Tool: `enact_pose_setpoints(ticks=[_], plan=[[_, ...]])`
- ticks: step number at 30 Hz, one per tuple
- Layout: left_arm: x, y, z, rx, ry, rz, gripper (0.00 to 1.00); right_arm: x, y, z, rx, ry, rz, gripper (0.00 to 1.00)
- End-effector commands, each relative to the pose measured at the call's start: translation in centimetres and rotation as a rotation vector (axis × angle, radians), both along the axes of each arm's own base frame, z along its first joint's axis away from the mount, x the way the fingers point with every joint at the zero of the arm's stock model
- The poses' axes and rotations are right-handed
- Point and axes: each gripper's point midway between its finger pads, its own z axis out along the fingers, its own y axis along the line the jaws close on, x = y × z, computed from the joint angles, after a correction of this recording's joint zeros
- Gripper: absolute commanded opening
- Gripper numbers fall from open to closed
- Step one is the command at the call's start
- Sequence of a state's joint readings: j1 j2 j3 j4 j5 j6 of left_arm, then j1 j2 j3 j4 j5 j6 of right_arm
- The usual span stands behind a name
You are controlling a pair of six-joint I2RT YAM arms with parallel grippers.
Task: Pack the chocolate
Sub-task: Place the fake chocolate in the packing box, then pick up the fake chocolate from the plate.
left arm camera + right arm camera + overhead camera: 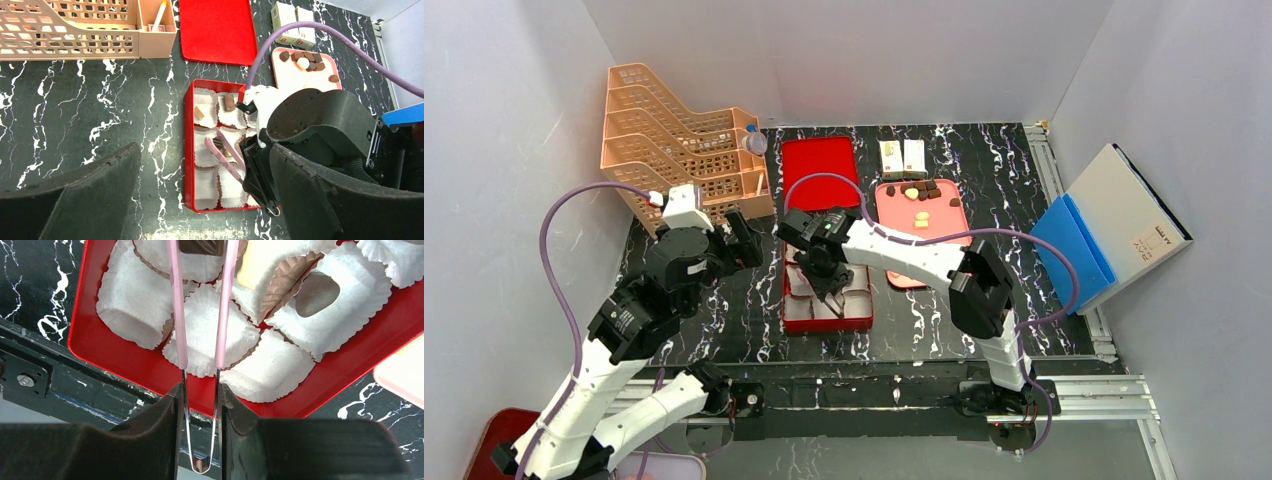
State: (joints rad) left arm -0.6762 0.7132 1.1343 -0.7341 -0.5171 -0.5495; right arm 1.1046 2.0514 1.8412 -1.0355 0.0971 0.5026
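Note:
A red box (786, 300) lined with white paper cups (205, 335) sits at the table's middle. My right gripper (200, 390) is shut on pink-tipped tongs (176, 315), which pinch a dark chocolate (201, 246) over a cup in the box's middle row (218, 143). Other cups hold a brown piece (229, 102), a tan piece (200, 112) and a brown oval (316, 290). More chocolate (919, 190) lies on the pink tray (934, 240) to the right. My left gripper (204, 150) hangs open above the table to the left of the box, holding nothing.
The red lid (821, 170) lies behind the box. Two small white cartons (902, 157) stand behind the pink tray. An orange wire rack (679, 140) fills the back left. A blue and white case (1109, 225) leans at the right wall.

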Motion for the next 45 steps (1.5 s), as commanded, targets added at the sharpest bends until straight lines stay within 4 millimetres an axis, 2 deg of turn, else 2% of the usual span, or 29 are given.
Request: enact_pose_setpoints(ticks=[1,17,27,39,45], plan=[[0.0,0.4,0.7,0.012,-0.014,0.013,0.98,0.7,0.3,2.3,0.066,-0.048,-0.025,0.29],[0.0,0.4,0.6,0.013,-0.008,0.015,0.98,1.1,0.9,2.4,0.087,-0.048,-0.01,0.42],[0.1,0.5,0.7,0.013,-0.009,0.019,0.98,1.5,1.2,3.2,0.107,-0.067,-0.009,0.34],[0.3,0.1,0.7,0.014,-0.001,0.011,0.98,1.8,1.1,5.8,0.167,-0.107,-0.018,0.33],[0.2,0.0,0.5,0.011,0.009,0.009,0.98,1.8,0.6,6.5,0.178,-0.124,-0.033,0.32]])
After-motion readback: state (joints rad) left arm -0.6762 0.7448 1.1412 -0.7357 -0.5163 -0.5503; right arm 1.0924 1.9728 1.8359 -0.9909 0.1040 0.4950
